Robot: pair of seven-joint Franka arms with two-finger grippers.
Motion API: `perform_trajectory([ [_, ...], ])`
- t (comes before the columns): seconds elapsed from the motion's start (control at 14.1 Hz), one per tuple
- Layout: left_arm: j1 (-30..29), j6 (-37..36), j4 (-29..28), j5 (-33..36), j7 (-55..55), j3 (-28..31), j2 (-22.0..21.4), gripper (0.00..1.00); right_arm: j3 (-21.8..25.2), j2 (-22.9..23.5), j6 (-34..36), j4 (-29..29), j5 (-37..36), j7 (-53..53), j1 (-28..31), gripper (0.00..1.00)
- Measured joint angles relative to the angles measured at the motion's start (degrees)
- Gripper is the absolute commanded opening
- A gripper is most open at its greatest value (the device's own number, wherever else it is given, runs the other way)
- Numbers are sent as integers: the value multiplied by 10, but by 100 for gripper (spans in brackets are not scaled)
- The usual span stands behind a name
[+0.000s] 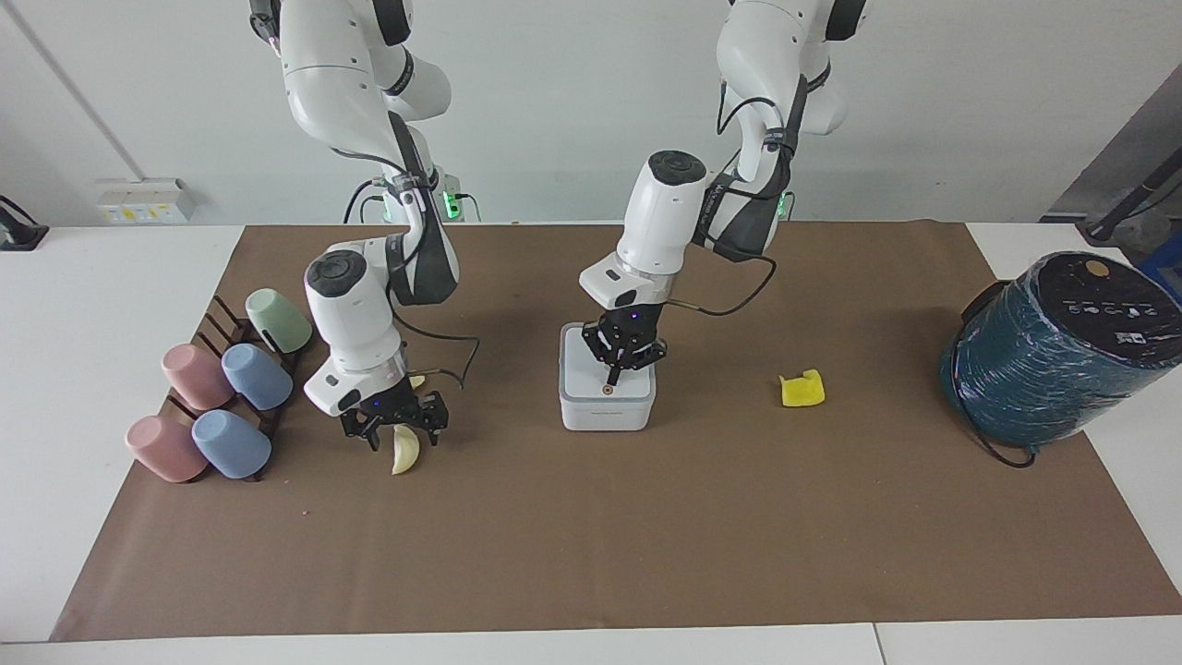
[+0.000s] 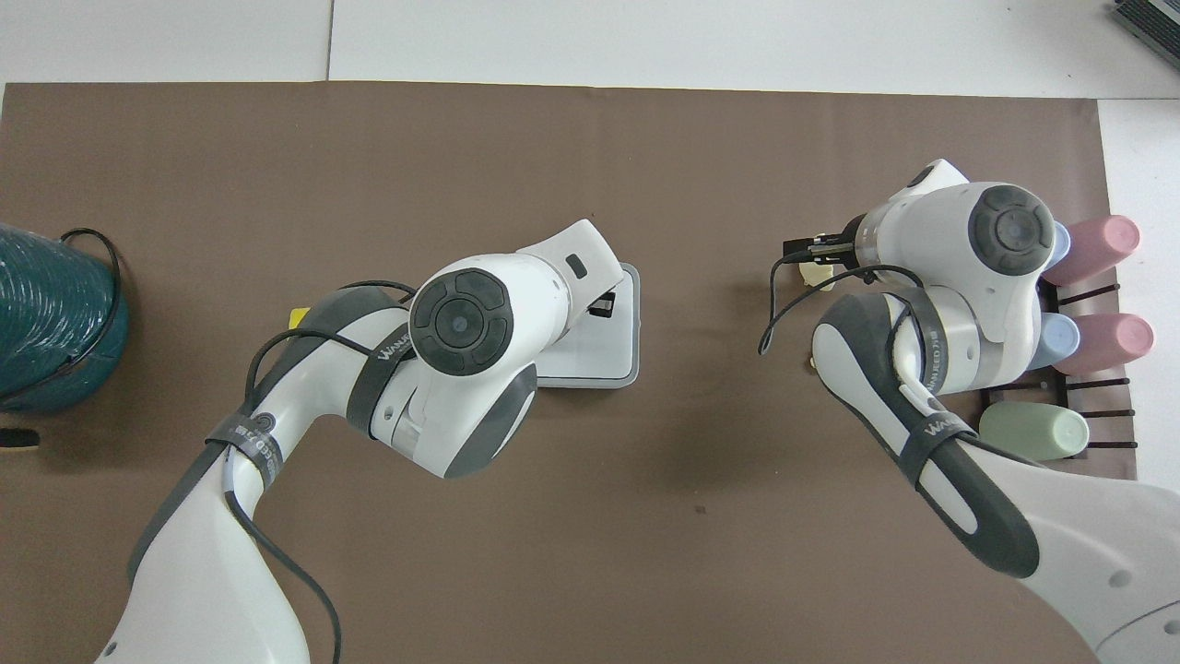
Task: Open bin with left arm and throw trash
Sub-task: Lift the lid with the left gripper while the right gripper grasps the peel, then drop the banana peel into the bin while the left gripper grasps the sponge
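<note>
Brown paper mat (image 1: 591,536) covers table. Left gripper (image 1: 613,378), fingertips pinched together, presses bin (image 1: 607,406) lid near orange dot; lid not yet up. Right gripper (image 1: 395,430), jaws spread, straddles cream peel (image 1: 404,451). Second peel (image 1: 417,380) mostly hidden; yellow lump (image 1: 801,389) lies toward left arm's end. No trash binned. Bin: smooth white plastic, rounded corners.

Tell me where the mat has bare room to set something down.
Bare: the wide strip of brown mat farthest from the robots, and the stretch between the bin and the yellow scrap. Crowded: around the cup rack, where the right gripper hangs over a cream peel.
</note>
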State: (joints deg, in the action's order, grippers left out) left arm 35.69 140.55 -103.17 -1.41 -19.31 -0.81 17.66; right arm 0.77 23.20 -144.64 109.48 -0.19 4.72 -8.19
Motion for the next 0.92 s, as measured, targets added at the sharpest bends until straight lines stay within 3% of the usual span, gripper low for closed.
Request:
perform_trajectory([
  [0.14,1,-46,8,0,0,-1,-9,0,0,1,0,0,0,0,0,42],
  [0.28,3,-116,9,0,-1,-2,-34,0,0,1,-2,0,0,0,0,0],
  [0.64,3,-268,7,0,-1,2,-107,0,0,-1,0,-5,0,19,0,0],
  [0.92,-14,-322,-19,0,0,9,-153,0,-8,-44,137,-78,13,83,0,0],
])
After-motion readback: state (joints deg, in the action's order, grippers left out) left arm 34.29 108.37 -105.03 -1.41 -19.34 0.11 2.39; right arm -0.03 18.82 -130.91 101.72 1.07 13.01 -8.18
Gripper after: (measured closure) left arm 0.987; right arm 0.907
